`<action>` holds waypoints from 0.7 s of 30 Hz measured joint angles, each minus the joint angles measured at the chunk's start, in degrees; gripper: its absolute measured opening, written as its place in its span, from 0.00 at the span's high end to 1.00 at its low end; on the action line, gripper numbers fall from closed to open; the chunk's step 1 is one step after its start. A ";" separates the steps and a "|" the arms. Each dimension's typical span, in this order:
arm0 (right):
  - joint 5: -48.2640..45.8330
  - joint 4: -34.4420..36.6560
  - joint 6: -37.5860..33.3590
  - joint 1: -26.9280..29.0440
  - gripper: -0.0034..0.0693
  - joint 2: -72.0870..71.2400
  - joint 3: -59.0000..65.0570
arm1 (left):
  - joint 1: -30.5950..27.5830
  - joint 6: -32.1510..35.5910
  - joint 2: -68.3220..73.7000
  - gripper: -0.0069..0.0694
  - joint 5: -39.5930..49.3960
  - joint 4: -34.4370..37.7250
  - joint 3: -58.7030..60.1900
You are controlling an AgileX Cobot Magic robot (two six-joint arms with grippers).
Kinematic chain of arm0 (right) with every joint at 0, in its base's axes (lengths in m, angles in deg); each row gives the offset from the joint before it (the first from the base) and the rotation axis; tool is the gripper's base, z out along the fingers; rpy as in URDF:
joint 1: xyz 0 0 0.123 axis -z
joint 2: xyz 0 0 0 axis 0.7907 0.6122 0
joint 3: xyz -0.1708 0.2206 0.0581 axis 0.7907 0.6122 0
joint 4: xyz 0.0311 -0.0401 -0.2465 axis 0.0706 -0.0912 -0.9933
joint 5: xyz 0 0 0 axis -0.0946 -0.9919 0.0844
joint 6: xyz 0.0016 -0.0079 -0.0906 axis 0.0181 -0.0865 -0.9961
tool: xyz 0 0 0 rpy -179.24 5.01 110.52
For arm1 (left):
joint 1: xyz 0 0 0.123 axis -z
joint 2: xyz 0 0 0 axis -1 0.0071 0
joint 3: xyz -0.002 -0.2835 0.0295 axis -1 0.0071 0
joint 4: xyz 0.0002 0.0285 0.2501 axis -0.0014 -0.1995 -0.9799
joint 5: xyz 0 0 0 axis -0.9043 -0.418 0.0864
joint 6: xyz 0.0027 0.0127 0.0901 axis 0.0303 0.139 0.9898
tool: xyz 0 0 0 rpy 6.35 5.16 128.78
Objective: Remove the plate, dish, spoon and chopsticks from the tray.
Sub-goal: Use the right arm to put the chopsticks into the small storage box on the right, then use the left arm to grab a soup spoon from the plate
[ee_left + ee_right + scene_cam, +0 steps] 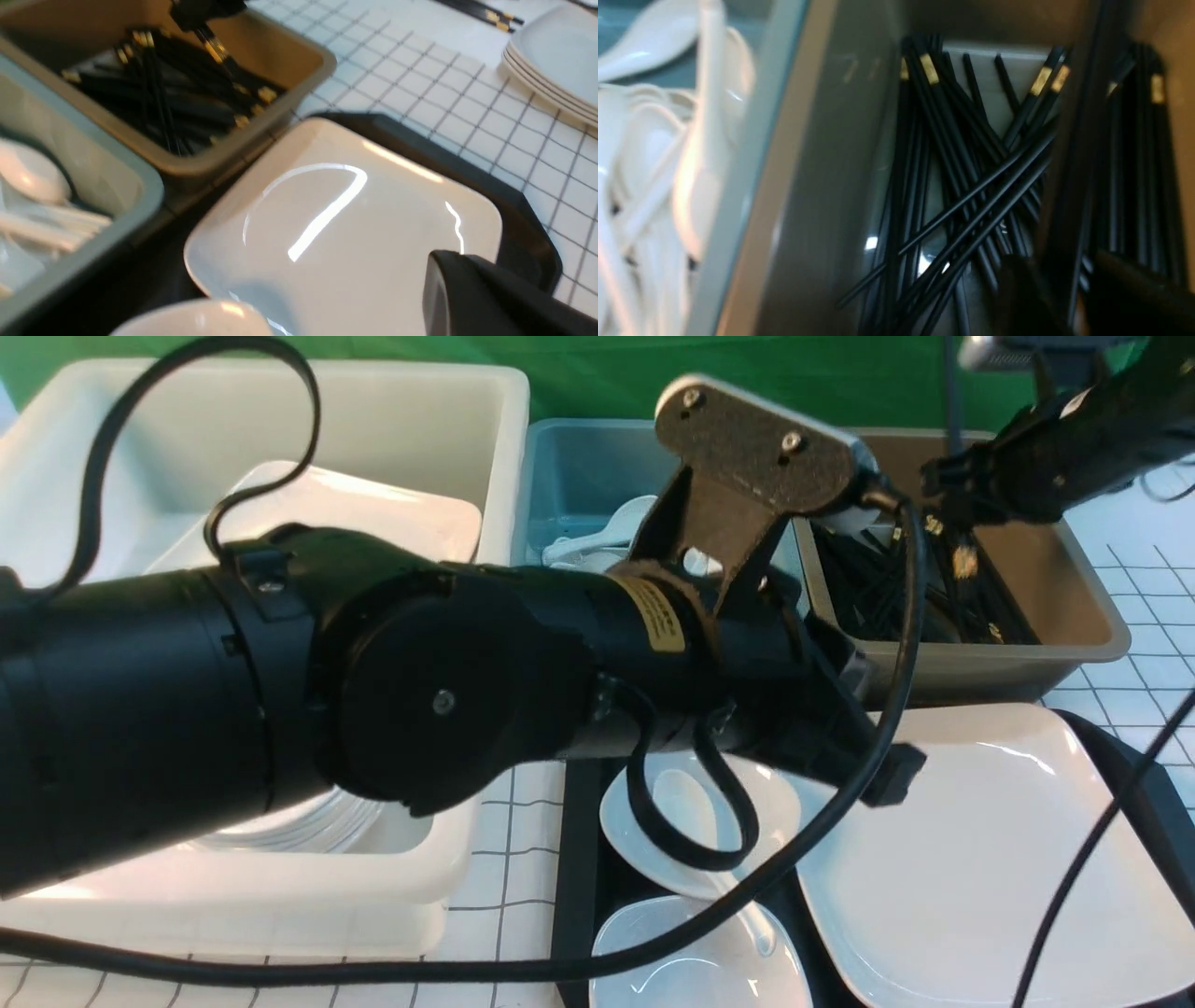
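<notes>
The black tray [574, 859] holds the large white plate [980, 859] on its right and a small dish [775, 803] with the white spoon [681, 798] on its left. My left gripper [892, 775] hovers high over the plate's near-left part. Only one finger [467, 289] shows above the plate [345, 224], with nothing in it. My right gripper [938, 485] hangs over the brown tub [1074, 588]. The black chopsticks [962, 560] slant down from it, gold caps lowest. In the right wrist view a stick [1085, 177] runs between fingers that stand apart.
A second small dish [672, 961] sits on the tray's near left. The teal tub [579, 467] holds white spoons, and the brown tub holds several chopsticks. The white tub [280, 420] holds plates. A plate stack [556, 60] and spare chopsticks [481, 11] lie on the gridded table.
</notes>
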 joint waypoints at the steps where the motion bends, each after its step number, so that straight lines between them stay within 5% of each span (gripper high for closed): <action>1: 0.30 0.00 0.04 0.00 0.54 0.58 0.00 | 0.00 -0.96 0.00 0.91 1.41 0.00 0.00; 4: -2.02 0.00 0.04 0.00 0.42 0.92 -0.47 | 0.00 -5.12 0.00 0.91 6.24 0.00 0.00; 7: -9.68 0.06 0.04 0.10 0.42 -0.66 -1.24 | 0.00 -11.43 0.52 0.91 14.94 -1.19 -1.47; 14: -27.33 0.29 -0.01 0.10 0.88 -12.14 -1.58 | 0.00 -21.08 8.82 0.91 37.19 -8.74 -13.44; 21: -32.95 0.62 -0.16 -0.84 0.93 -26.66 1.98 | 0.00 -24.64 19.36 0.87 42.61 -9.67 -21.35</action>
